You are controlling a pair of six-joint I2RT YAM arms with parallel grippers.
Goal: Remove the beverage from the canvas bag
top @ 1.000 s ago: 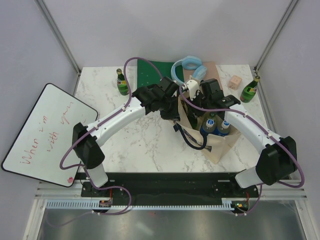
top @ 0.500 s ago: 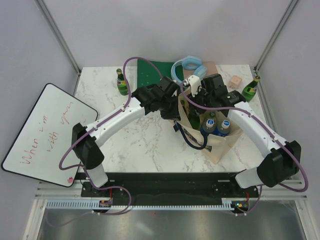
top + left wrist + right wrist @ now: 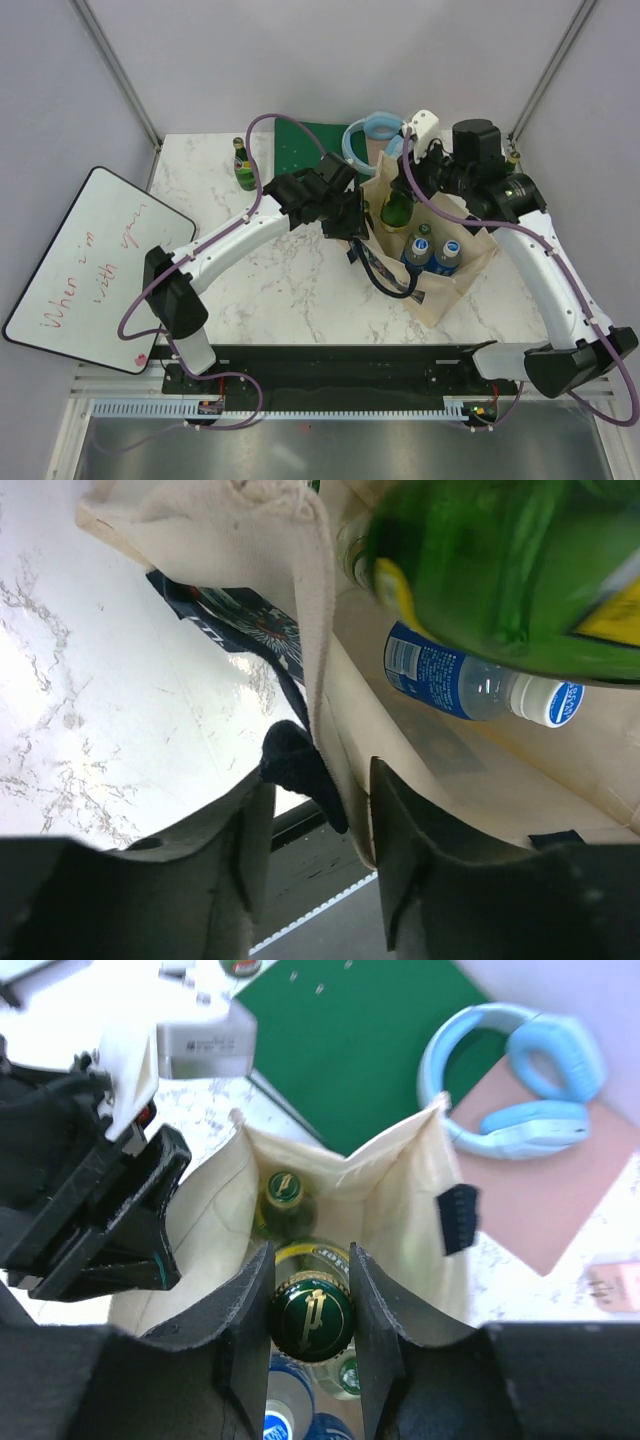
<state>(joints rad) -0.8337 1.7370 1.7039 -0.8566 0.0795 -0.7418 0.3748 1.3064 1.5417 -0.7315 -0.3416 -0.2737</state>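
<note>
My right fingers [image 3: 248, 1340] are clenched on the neck of a green bottle [image 3: 312, 1320], just under its cap. They have risen from deep inside the canvas bag [image 3: 440, 290] to a position above its mouth. In the overhead view the green bottle hangs at the 11 o'clock corner of the opening. Whether its base has cleared the rim cannot be told.

My left fingers [image 3: 400, 870] were pinched on the near wall of the bag a second ago. They now stand parted on either side of that wall and its dark strap handle [image 3: 300, 770], so the canvas lies loose between them.

The bag stands at 3 o'clock from the middle of the surface [image 3: 290, 290]. It holds water bottles [image 3: 425, 250] at the 6 o'clock end and a second green bottle [image 3: 283, 1195] at the 12 o'clock end.

One beverage is judged nearly extracted. With my bracing hold released, any drag from the bottle could lift or tip the bag. The remaining move is a clean rise and a carry outward to open surface.
</note>
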